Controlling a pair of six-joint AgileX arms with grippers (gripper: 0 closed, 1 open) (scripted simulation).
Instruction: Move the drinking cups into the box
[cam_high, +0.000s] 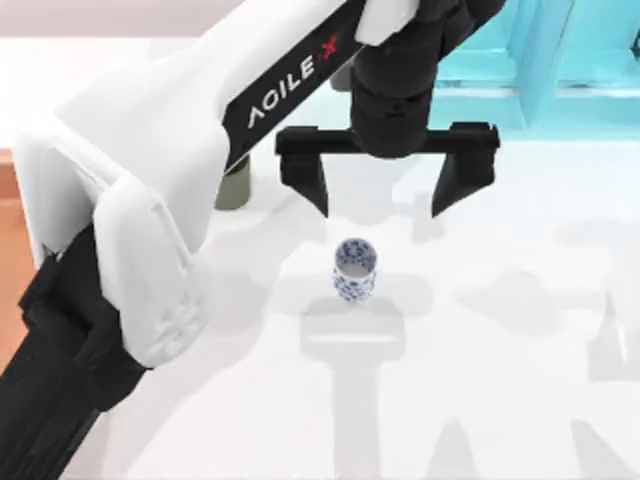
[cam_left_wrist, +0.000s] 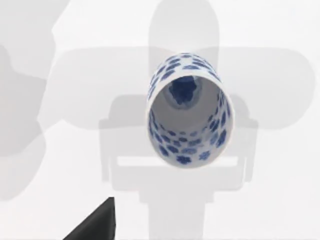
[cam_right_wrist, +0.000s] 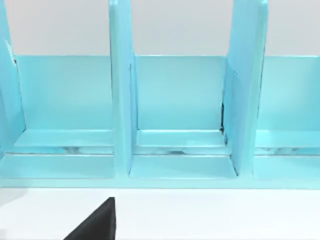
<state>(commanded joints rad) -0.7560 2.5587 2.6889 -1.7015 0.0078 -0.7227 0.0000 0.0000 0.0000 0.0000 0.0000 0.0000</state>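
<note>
White tabletop (cam_high: 500, 400) carries the blue-and-white floral cup (cam_high: 355, 269), upright near the middle. The left gripper (cam_high: 385, 190) hangs over the table just beyond the cup, on its far side, fingers spread wide and holding nothing. A dark olive-grey cup (cam_high: 233, 183) stands farther left, mostly hidden behind the left arm (cam_high: 140, 200), so whether it is upright I cannot tell. An orange-brown strip at the left edge is probably the box (cam_high: 12, 230). A cyan shelf unit (cam_right_wrist: 175, 100) stands at the far right; whether the right gripper's (cam_right_wrist: 95, 225) fingers are spread or closed I cannot tell.
</note>
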